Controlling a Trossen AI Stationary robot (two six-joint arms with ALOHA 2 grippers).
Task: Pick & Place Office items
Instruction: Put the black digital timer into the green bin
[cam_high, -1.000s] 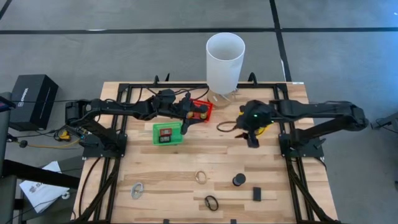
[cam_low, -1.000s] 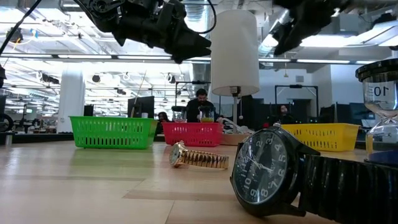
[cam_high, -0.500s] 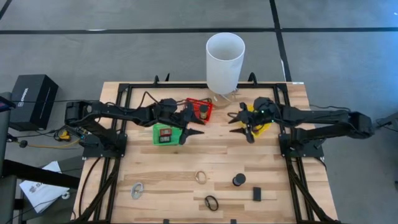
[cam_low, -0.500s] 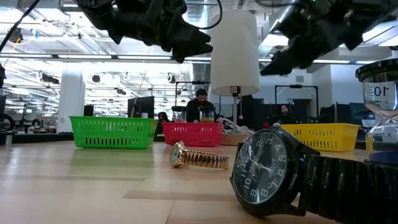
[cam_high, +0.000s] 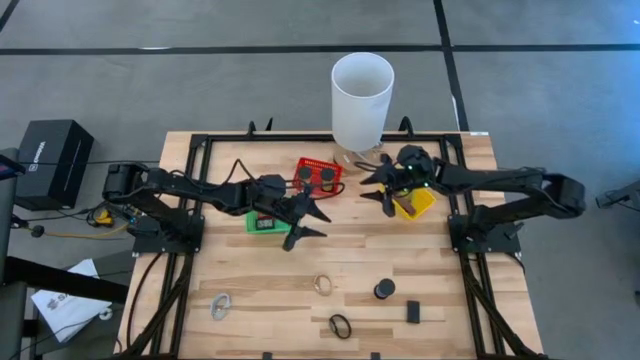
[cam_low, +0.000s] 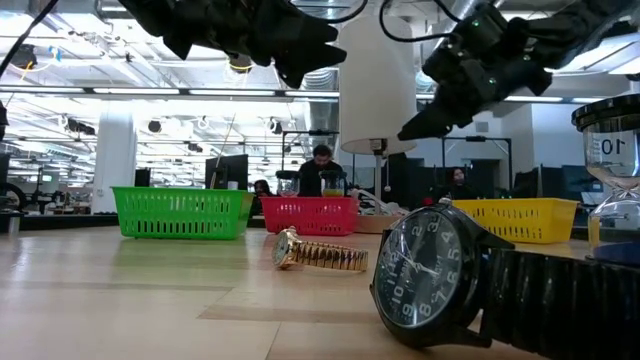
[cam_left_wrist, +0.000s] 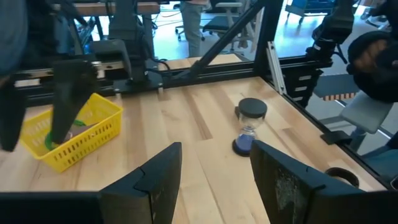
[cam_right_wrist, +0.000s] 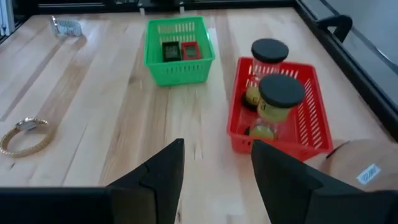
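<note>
My left gripper is open and empty, above bare wood just near-right of the green basket. My right gripper is open and empty too, between the red basket and the yellow basket. In the right wrist view the green basket holds a black and a red rectangular piece, and the red basket holds two black-lidded hourglasses. Lying on the near table are a gold watch, a black-capped hourglass, a black rectangular piece, a black watch and a silvery piece.
A tall white cylinder stands at the far edge behind the baskets. Dark frame rails run along the table's sides. In the low view the gold watch and black watch lie close to the camera. A person sits beyond the table.
My left gripper has moved from above the red basket toward the near edge, past the green basket. My right gripper has moved from the near side of the yellow basket toward the far-left, and has turned from pointing at the near edge to pointing left at the red basket.
</note>
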